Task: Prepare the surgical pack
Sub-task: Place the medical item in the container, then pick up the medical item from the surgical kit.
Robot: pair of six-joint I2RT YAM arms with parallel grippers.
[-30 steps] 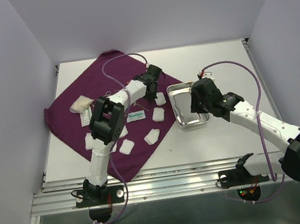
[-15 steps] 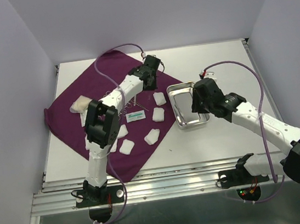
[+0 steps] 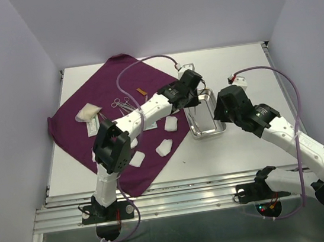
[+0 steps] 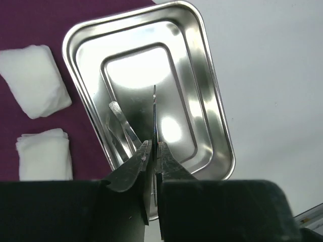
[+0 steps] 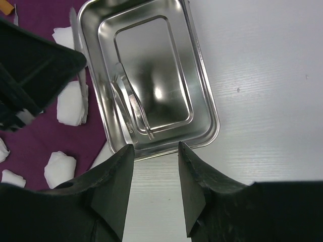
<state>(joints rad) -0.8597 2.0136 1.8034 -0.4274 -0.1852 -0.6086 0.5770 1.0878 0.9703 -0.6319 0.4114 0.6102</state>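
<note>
The steel tray (image 3: 211,127) sits just right of the dark purple cloth (image 3: 87,95). My left gripper (image 3: 196,92) hovers over the tray's far end. It is shut on a thin metal instrument (image 4: 154,113), seen edge-on and pointing out over the tray (image 4: 212,101). A pair of tweezers (image 5: 132,108) lies inside the tray (image 5: 202,91). My right gripper (image 5: 155,151) is open and empty, raised by the tray's near right edge (image 3: 222,115). White gauze pads (image 3: 171,123) lie on the cloth.
On the cloth are scissor-like instruments (image 3: 121,104), a small orange item (image 3: 141,92), a wrapped gauze packet (image 3: 88,113) and more pads (image 3: 164,147). Bare white table (image 3: 238,63) lies right of the tray. Purple cables loop above both arms.
My left arm has swung right from the cloth to above the tray, carrying the thin instrument. My right gripper has drawn back a little to the right of the tray.
</note>
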